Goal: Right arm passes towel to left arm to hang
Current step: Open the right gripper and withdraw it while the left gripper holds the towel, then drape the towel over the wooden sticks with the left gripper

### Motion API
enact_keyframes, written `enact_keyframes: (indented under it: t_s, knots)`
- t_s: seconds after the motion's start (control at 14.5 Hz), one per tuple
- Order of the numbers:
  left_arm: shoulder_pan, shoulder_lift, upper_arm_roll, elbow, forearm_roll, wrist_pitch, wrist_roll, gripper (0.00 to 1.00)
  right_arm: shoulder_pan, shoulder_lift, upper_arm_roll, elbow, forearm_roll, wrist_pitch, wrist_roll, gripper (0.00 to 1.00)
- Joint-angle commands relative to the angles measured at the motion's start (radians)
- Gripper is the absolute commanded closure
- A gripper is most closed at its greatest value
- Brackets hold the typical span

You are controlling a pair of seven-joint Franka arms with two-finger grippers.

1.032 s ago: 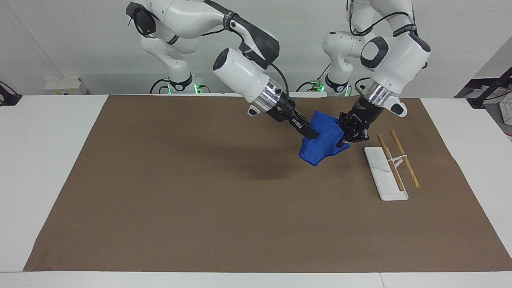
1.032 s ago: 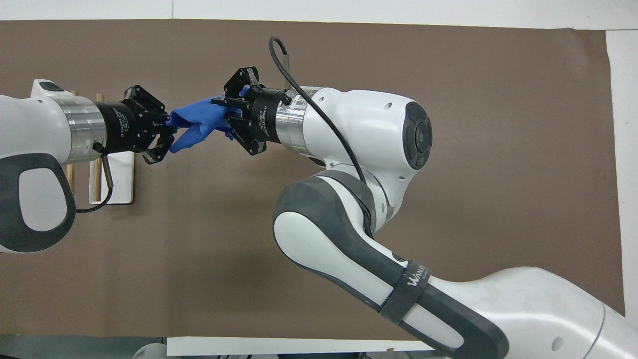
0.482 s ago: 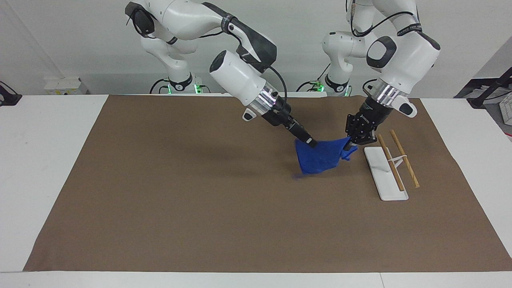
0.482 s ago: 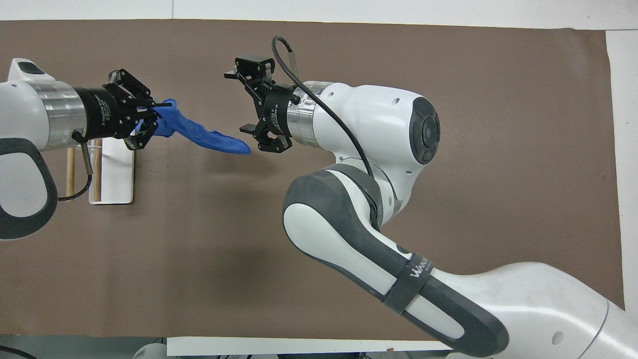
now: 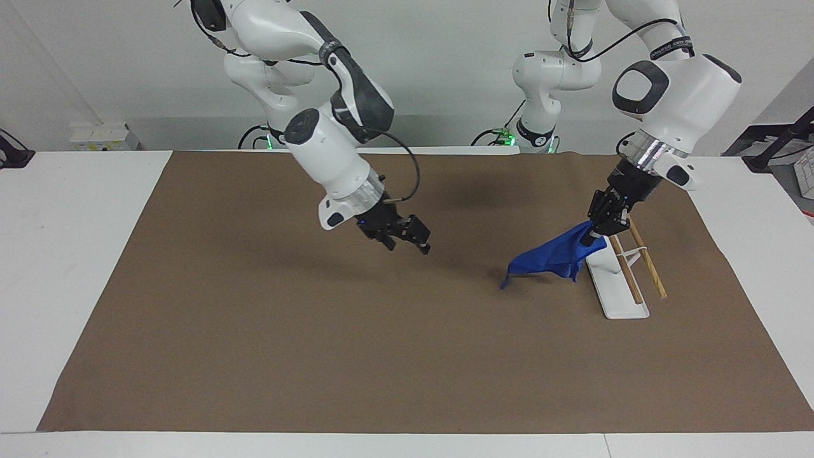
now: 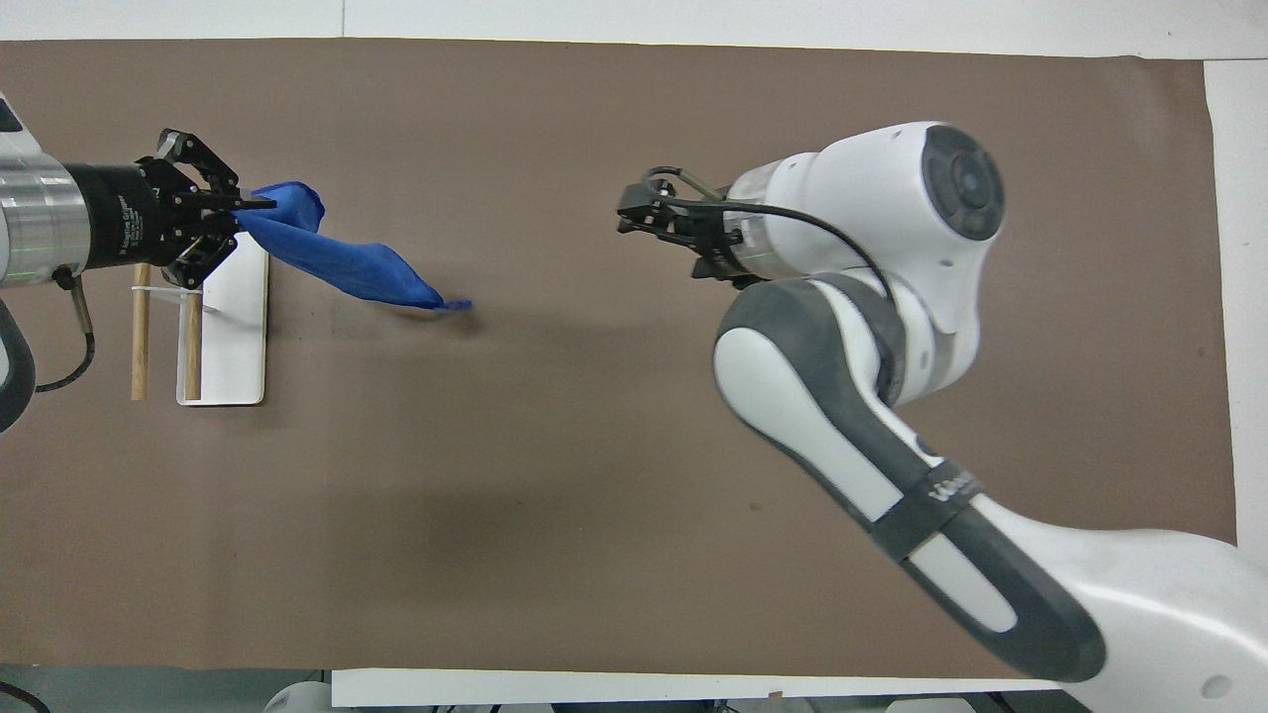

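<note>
The blue towel hangs from my left gripper, which is shut on one corner of it. The gripper is over the end of the rack farthest from the robots. The towel trails down toward the middle of the table, its low corner just above the mat. In the overhead view the towel stretches from the left gripper toward the table's middle. My right gripper is open and empty, up over the middle of the mat, well apart from the towel; it also shows in the overhead view.
A small rack with a white base and two wooden rods stands toward the left arm's end of the table; it also shows in the overhead view. A brown mat covers the table.
The right gripper has let go of the towel and drawn back toward its own end of the table. The left gripper has carried the towel over to the rack.
</note>
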Motion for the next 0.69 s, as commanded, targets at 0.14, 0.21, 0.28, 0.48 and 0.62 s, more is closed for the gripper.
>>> enact_keyframes:
  t_s: [0.14, 0.21, 0.28, 0.48, 0.62]
  knots:
    - [0.039, -0.004, 0.001, 0.001, -0.011, -0.041, 0.042, 1.00, -0.001, -0.110, -0.257, 0.007, -0.150, -0.273, -0.297, 0.00]
    - [0.039, -0.007, 0.001, -0.009, -0.011, -0.033, -0.024, 0.99, -0.001, -0.138, -0.288, 0.009, -0.208, -0.324, -0.385, 0.00]
    - [0.039, -0.013, 0.001, -0.017, -0.011, -0.030, -0.101, 0.99, -0.003, -0.164, -0.311, 0.009, -0.262, -0.350, -0.439, 0.00]
    - [0.039, -0.020, 0.001, -0.048, -0.009, 0.022, -0.345, 0.99, -0.003, -0.236, -0.401, 0.009, -0.285, -0.439, -0.458, 0.00]
    - [0.039, -0.024, 0.001, -0.063, -0.011, 0.065, -0.455, 0.99, -0.003, -0.264, -0.452, 0.013, -0.288, -0.484, -0.490, 0.00]
